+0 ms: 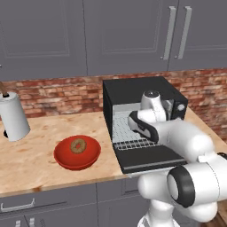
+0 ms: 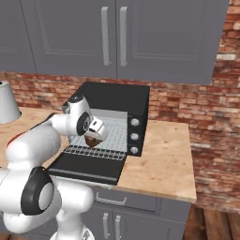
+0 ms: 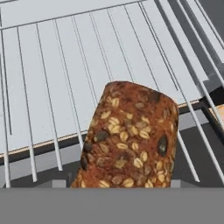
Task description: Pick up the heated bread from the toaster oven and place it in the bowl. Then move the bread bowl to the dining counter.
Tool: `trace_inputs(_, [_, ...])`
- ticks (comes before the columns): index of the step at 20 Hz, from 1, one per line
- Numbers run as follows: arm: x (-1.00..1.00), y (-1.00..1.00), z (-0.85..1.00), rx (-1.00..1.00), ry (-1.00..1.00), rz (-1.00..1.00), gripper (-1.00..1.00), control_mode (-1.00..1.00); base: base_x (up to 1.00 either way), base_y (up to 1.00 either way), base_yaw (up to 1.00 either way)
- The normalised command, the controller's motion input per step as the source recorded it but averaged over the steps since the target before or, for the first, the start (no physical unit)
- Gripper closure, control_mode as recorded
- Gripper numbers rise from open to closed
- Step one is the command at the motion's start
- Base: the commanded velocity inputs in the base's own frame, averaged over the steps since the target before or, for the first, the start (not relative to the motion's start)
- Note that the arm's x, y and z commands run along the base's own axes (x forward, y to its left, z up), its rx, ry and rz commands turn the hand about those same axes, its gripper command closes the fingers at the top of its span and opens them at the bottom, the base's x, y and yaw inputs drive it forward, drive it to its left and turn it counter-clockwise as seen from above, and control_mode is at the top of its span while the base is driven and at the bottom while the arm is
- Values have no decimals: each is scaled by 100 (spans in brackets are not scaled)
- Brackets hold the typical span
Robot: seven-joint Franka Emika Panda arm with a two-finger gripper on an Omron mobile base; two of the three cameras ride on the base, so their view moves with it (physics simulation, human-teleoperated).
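The heated bread is a dark, seed-studded chunk over the wire rack at the toaster oven's front. In the hand view it stands close to the lens, its lower end cut off at the bottom of the picture. In the right base view the same chunk is a small brown lump right under the hand, above the rack's near edge. In the left base view the forearm covers the bread altogether.

The hand grips the bread between its fingers.

The toaster oven is black, with its door dropped flat toward the near side. The right base view shows its knobs on the black side panel; in the left base view the arm partly masks that panel.

Left of the oven on the wooden bench, the left base view shows the red bowl with a tan bagel lying in it, well apart from the oven. Further left stands a white paper towel roll, cut off at the right base view's left edge. Behind are a brick wall and grey upper cabinets.
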Motion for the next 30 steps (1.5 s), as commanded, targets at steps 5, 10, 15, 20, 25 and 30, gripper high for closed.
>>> trace_inputs(5, [-97, 12, 16, 1, -1, 14, 100, -100, 0, 0, 0])
trace_inputs(10, [-97, 55, 58, 0, -2, 31, 100, -100, 0, 0, 0])
trace_inputs(15, [-59, 97, 73, 0, 0, 38, 100, -100, 0, 0, 0])
trace_inputs(20, [-18, 100, 66, 0, 0, 37, 100, -100, 0, 0, 0])
trace_inputs(25, [7, 100, 26, -3, 0, 28, 100, -100, 0, 0, 0])
trace_inputs(30, [26, 98, -36, -9, 11, 19, 100, -100, 0, 0, 0])
